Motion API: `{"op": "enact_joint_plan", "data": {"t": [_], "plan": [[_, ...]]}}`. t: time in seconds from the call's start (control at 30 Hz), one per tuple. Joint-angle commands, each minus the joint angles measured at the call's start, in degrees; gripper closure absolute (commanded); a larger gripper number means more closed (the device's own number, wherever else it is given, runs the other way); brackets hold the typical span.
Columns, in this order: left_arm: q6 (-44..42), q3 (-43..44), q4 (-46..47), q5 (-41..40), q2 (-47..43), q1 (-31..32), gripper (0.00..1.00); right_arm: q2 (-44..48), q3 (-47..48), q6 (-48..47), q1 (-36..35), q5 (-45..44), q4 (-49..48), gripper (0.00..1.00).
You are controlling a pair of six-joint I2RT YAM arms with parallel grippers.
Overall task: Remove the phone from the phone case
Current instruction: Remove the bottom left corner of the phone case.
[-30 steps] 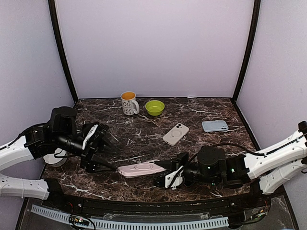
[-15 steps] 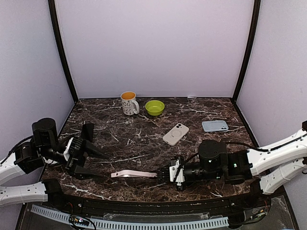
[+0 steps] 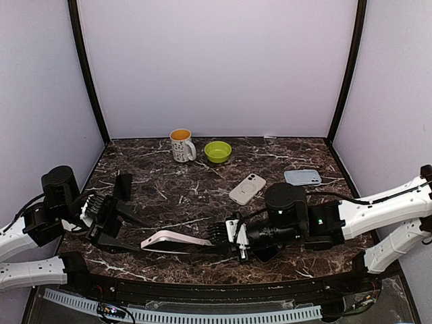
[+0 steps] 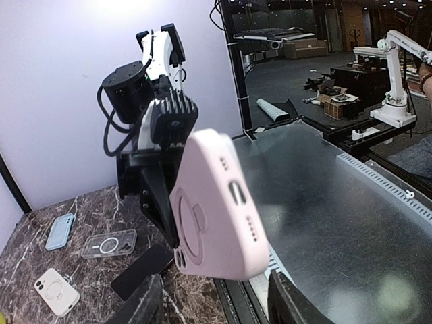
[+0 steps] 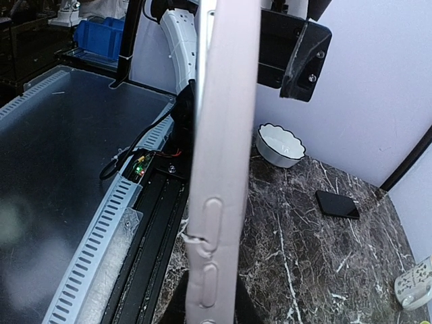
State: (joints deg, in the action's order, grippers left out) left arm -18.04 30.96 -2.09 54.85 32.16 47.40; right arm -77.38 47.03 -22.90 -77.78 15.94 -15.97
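Note:
My right gripper (image 3: 221,236) is shut on one end of the pink phone case (image 3: 174,239) and holds it on edge, above the table near the front edge. In the right wrist view the case (image 5: 219,169) stands edge-on and hides my right gripper's fingers. In the left wrist view the case (image 4: 216,209) hangs just ahead of my left gripper (image 4: 216,305), whose jaws stand wide apart and touch nothing. My left gripper (image 3: 137,233) sits at the case's free end. I cannot tell if the case holds a phone. A black phone (image 4: 142,270) lies flat under the right arm.
A white mug (image 3: 181,144) and a green bowl (image 3: 217,151) stand at the back. A white case (image 3: 247,188), a light blue case (image 3: 302,177) and a clear case (image 4: 108,243) lie right of centre. A white bowl (image 5: 280,145) and another dark slab (image 5: 337,204) are by the left arm.
The left gripper drew back left. The right gripper then carried the case left toward it, tilting it more on edge.

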Motion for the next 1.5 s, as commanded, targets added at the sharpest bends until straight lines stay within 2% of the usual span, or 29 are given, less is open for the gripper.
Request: {"op": "enact_joint_plan", "data": {"t": [0.0,0.27,0.67,0.83,0.97,1.17,1.47], "plan": [[1.6,-0.3,4.2,3.5,-0.2,-0.3,0.46,-0.7,3.1,1.2,1.3,2.4,-4.0,1.0],[1.3,-0.1,2.4,4.0,-0.2,-0.3,0.51,-2.3,4.6,0.8,2.3,2.8,-5.0,1.0],[1.2,-0.4,2.5,3.4,1.1,-0.3,0.68,-3.4,5.4,0.2,2.5,3.9,-5.3,1.0],[0.8,-0.4,2.4,3.6,1.9,-0.3,0.7,-3.4,5.8,-0.1,2.5,4.2,-5.2,1.0],[0.5,-0.2,2.4,4.1,2.3,-0.4,0.75,-3.4,5.8,-0.8,2.5,4.5,-4.9,1.0],[-1.6,1.2,-2.1,6.0,3.4,-0.3,0.81,-3.5,6.0,-4.5,2.5,5.7,-2.2,1.0],[-6.9,5.3,-12.0,11.0,6.5,-0.3,0.82,-4.9,7.6,-14.5,2.8,6.8,4.2,1.0]]}}
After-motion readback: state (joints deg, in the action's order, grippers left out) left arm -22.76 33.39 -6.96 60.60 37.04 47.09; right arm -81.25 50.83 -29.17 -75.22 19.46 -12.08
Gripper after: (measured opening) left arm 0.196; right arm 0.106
